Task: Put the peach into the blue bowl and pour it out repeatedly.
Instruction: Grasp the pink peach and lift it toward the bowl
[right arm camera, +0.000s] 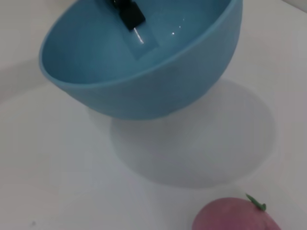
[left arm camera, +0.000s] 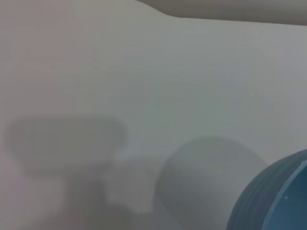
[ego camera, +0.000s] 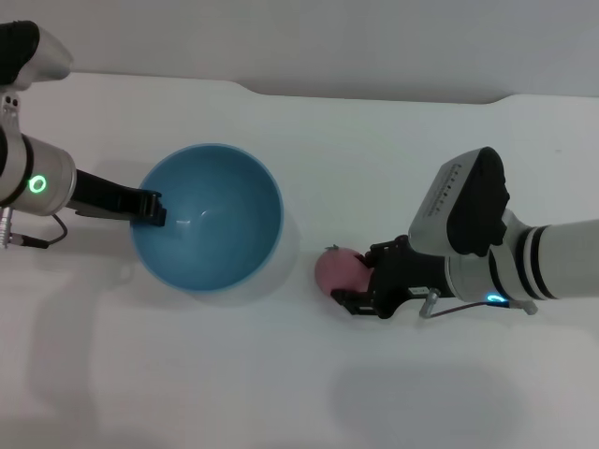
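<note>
Evidently light and matte, the peach (ego camera: 339, 269) lay on the white table (ego camera: 393, 150) just right of the blue bowl (ego camera: 208, 217), best pinched across its round middle; the right gripper (ego camera: 354, 284) had its fingers spread around it. The left gripper (ego camera: 150, 208) pinched the rim of the glossy, stiff-looking plastic bowl, tilted off the table.

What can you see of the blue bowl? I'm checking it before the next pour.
The blue bowl is round, deep, glossy light-blue plastic, plain and empty. It sits tipped, lifted off the white table. The left claw grips its rim, one finger inside. The peach lies apart, at the right claw.
</note>
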Robot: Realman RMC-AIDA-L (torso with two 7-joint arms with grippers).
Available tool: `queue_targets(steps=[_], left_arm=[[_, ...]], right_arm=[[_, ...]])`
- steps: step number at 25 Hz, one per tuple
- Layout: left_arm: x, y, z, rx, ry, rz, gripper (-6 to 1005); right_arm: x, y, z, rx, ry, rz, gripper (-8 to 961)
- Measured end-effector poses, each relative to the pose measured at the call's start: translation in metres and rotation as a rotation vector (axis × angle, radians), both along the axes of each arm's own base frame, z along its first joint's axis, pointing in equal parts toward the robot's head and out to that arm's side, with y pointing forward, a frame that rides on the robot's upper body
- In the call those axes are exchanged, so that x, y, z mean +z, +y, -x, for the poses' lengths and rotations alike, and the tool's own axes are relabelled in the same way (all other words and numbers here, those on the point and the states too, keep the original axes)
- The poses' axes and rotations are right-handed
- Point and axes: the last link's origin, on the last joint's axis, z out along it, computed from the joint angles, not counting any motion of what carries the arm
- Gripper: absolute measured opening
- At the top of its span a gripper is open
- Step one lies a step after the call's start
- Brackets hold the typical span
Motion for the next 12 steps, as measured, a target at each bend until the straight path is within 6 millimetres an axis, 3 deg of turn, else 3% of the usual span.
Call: queue_targets(steps=[3,12], left_arm=[[-0.001,0.000,0.000,-0.002,0.000,0.002,-1],[-0.007,0.001,-0.003,-0.011,-0.001,0.008,-2]], right_arm=[[0.004,0.002,-0.003,-0.016,0.013,-0.019,603],[0.041,0.015,-0.015,-0.163,0.179,-0.162,247]])
